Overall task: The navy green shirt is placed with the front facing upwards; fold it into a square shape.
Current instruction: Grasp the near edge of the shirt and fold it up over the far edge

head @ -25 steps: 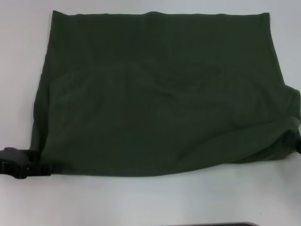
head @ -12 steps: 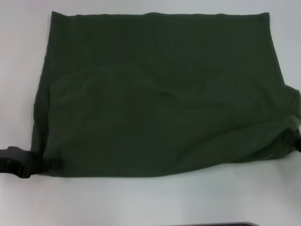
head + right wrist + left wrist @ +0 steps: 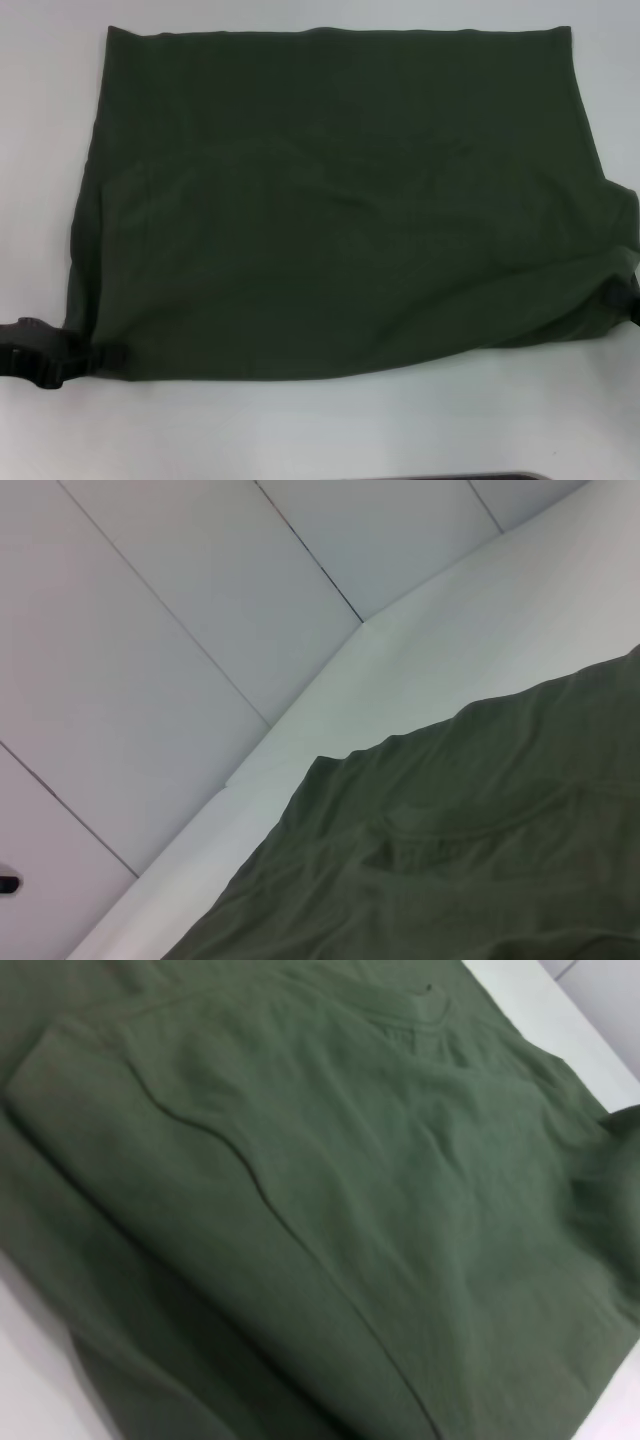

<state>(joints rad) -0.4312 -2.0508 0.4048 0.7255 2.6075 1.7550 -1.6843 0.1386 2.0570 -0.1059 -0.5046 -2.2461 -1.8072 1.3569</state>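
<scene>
Olive-green cloth covers most of the white bench (image 3: 300,430): the shirt (image 3: 340,200) lies as a wide rectangle, plain side up, with no lettering and no sleeves showing, so the top layer looks already folded over. Its far edge is straight; the near edge sags into a curve and the near right corner bunches up.

At the near left corner, the left end effector (image 3: 105,355) sits low on the bench with its dark tip touching the hem. I cannot tell whether its fingers are together or apart. The right end effector (image 3: 630,300) peeks out at the near right corner, mostly hidden by the cloth and the frame edge; its state is just as unreadable. From the left wrist, layered folds and a seam line run across the fabric. The right wrist view shows only a rumpled edge of the shirt against the bench.

By my judgement the task is partway along: the shirt is reduced to a rectangle, wider than deep. At least one more fold across its width seems needed for a square.
</scene>
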